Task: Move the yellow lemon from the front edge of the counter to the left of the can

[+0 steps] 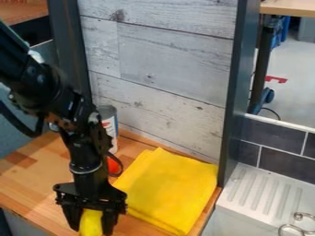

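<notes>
1. Backboard (pixel 172 60): upright, flat planks, whitewashed woodgrain with dark knots.
2. Table (pixel 34 184): smooth wood laid in strips of varied brown; it carries the cloth and can.
3. Arm (pixel 73 133): black, jointed, slanting down from the upper left, with a loose cable loop. We judge that loop could snag the can or red item if the arm swings, since both sit close behind it.
4. Cloth (pixel 172 189): yellow, soft-looking, folded into a layered, roughly square pad with low creases, lying right of the arm. A low sideways sweep could drag or ruck it, the layers being loose and near the table's right edge.
5. White unit (pixel 265 189): hard, ribbed top, right of the table.
6. Can (pixel 109 122): upright cylinder, grey metal with a pale label, behind the arm. A knock could topple it, given its tall form.
7. Jaws: black, angular, pinching the yellow object at the near end of the table.
8. Yellow object (pixel 91 223): rounded, smooth-looking; lower end cut off. We reckon a narrow grip on curved sides could let it twist or slip.
9. Red item (pixel 113 165): rounded, partly hidden behind the arm.
</notes>
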`<state>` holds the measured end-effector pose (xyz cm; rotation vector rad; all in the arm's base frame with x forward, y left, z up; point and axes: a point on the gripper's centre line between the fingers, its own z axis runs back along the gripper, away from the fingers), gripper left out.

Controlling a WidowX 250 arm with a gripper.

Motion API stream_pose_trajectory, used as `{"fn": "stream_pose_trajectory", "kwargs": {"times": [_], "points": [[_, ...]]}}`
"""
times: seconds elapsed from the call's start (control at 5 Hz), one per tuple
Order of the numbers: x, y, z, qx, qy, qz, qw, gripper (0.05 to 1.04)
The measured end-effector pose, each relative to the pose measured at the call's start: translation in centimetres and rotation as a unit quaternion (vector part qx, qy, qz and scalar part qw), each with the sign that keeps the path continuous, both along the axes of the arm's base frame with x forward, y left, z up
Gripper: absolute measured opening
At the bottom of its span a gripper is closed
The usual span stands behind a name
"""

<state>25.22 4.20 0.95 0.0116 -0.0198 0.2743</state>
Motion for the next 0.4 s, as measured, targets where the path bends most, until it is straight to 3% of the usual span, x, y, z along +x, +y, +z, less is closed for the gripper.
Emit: {"fn": "stream_pose_trajectory", "kwargs": {"times": [0.2, 0.4], "points": [[-0.9, -0.3, 0.2, -0.009, 0.030, -0.025, 0.9992, 0.812], [-0.5, -0.6, 3.5, -0.017, 0.006, -0.066, 0.9977, 0.812]]}}
